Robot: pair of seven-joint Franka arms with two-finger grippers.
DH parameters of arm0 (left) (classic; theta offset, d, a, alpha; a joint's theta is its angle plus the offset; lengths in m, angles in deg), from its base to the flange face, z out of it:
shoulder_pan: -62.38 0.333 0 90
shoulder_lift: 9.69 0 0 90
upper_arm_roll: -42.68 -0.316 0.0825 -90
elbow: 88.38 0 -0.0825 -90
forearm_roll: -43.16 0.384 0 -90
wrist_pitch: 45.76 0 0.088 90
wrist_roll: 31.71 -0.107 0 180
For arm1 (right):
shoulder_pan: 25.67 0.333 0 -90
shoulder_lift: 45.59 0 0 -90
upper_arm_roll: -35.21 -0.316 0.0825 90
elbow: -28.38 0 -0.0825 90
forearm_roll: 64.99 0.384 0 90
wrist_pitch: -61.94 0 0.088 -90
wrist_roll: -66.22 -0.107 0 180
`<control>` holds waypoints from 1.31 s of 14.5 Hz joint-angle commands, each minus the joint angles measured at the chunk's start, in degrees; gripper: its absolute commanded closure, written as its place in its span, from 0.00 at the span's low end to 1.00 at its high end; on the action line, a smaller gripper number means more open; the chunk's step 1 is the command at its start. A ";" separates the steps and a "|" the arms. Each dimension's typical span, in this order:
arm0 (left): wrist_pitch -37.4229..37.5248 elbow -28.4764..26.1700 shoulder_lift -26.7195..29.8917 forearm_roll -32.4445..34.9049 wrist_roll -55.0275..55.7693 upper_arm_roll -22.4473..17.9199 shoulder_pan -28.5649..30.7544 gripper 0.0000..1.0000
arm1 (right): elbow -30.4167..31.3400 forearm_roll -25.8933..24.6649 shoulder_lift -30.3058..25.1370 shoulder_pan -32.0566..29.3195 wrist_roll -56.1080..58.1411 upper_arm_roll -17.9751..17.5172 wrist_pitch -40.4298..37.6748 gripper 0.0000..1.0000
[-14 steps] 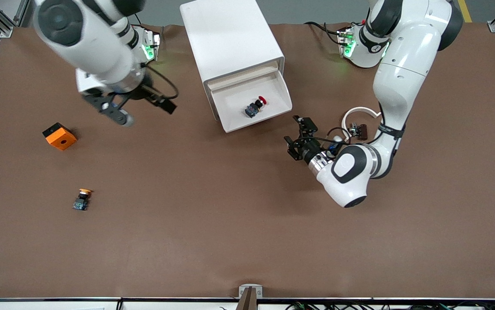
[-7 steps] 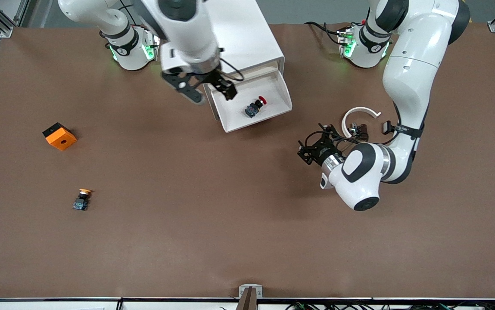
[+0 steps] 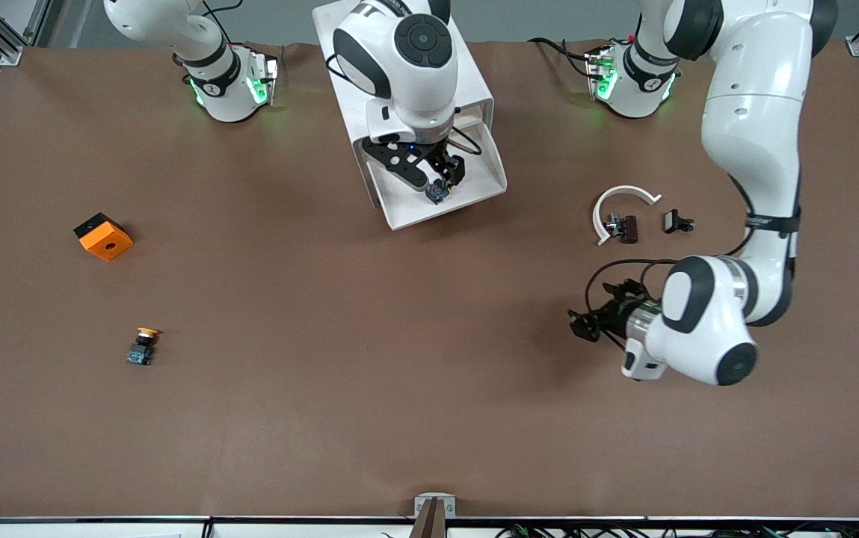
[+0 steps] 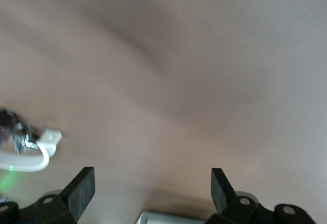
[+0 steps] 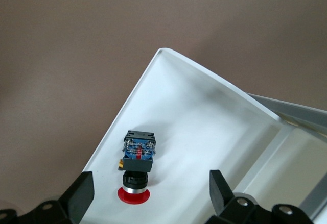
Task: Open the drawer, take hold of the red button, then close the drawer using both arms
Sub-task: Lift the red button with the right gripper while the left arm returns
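I take the cabinet (image 3: 399, 67) as my reference. Its drawer (image 3: 474, 196) stands pulled out toward the front camera. The button (image 5: 137, 163) lies on its side on the drawer floor, red cap pointing back toward the cabinet and bluish base toward the open front rim; from the front camera only its base end (image 3: 436, 194) shows below the fingers.

The right gripper (image 3: 435, 169) hangs over the open drawer, directly above the button. Its jaws are spread wide, with one fingertip (image 5: 82, 193) on either side of the button and neither touching it. Nothing is pinched.

The left gripper (image 3: 595, 312) is over bare table, well apart from the cabinet toward the left arm's end and nearer the front camera than the drawer. Its jaws are likewise spread and empty; the left wrist view shows brown table surface and, at the bottom edge, part of a pale object between the fingertips (image 4: 83, 188).

A white curved part (image 3: 622, 196) lies between the cabinet and the left arm's end of the table. An orange cube (image 3: 103, 236) and an orange-capped button (image 3: 142, 347) lie toward the right arm's end, both nearer the front camera than the cabinet.
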 commanded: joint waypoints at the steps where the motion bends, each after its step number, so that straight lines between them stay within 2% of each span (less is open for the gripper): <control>1: -0.73 0.65 2.74 1.20 -2.84 -3.59 -0.20 0.00 | -2.34 -0.87 1.97 1.53 -1.18 0.90 -0.81 0.00; 3: -0.73 0.47 5.19 1.81 -14.39 -7.36 -0.20 0.00 | -2.61 -1.57 3.20 1.53 -2.15 0.82 -0.63 0.00; 5: -0.64 0.12 7.39 6.79 -23.22 -8.43 -0.11 0.00 | -2.61 -1.40 3.47 1.62 -2.24 0.82 1.55 0.00; 7: -0.29 -0.84 10.11 13.30 -27.27 -8.26 0.33 0.00 | -2.61 -1.40 4.34 1.71 -2.41 0.82 2.35 0.00; 9: 0.23 -1.02 11.70 13.86 -32.46 -8.26 2.43 0.00 | -2.61 -1.31 4.79 1.79 -2.41 0.82 4.19 0.00; 12: 0.41 -4.26 15.82 17.70 -38.27 -8.26 3.40 0.00 | -2.61 -1.31 5.84 2.06 -2.50 0.82 5.17 0.00; 15: 0.24 -7.42 19.61 18.43 -43.63 -8.26 5.07 0.00 | -2.61 -1.49 6.72 2.15 -2.41 0.82 5.26 0.00; 19: -1.52 -11.82 24.79 19.75 -45.75 -7.91 6.65 0.00 | -2.61 -1.31 7.69 2.32 -2.41 0.82 5.26 0.00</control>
